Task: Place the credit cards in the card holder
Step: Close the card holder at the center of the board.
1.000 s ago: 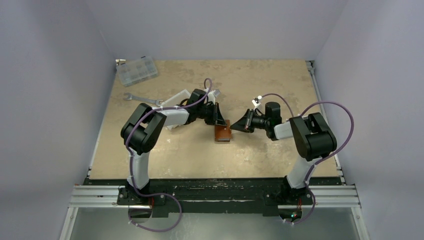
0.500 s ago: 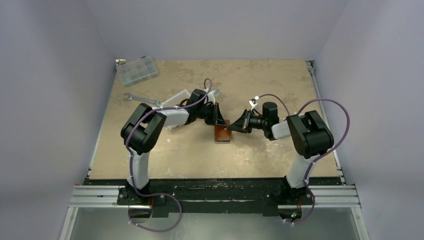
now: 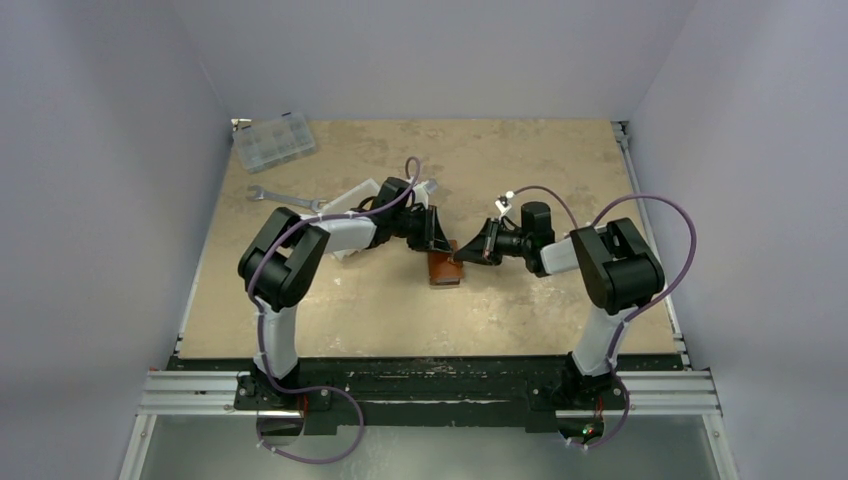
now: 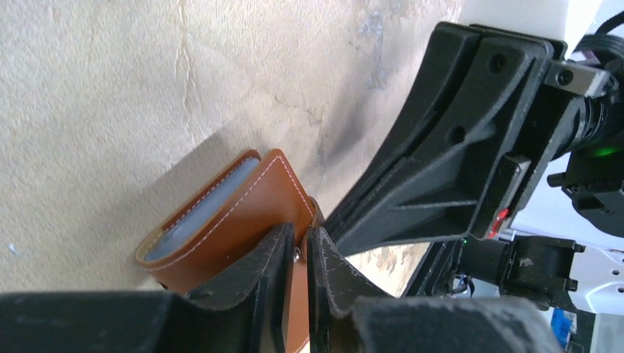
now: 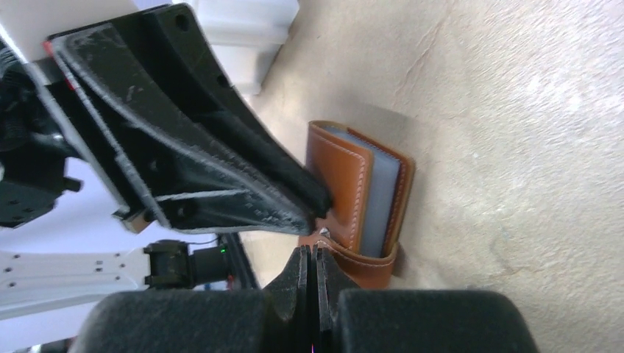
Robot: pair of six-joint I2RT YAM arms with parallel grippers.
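- Pinching a brown leather flap of the card holder (image 4: 235,209) between jaws that are almost closed, your left gripper (image 4: 297,241) is keeping it near the middle of the table (image 3: 540,160).
- Your right gripper (image 5: 311,254) is coming in from the right with its jaws pressed together. The tips are touching the snap strap, but I cannot tell if any leather is lying between them.
- No loose credit cards are showing in any view. A pale grey-blue layer is sitting between the two covers, and I cannot tell if it is a card or only a slot.
- The two grippers are working very close together, nearly finger against finger. A small sideways move is risking a knock between them.
- If you are pushing with the closed right jaws, the holder is probably sliding or twisting out of the left pinch, because that grip is only on a thin flap.
- If you are pulling the two arms apart unevenly, the flap is likely slipping free and the covers are folding shut.
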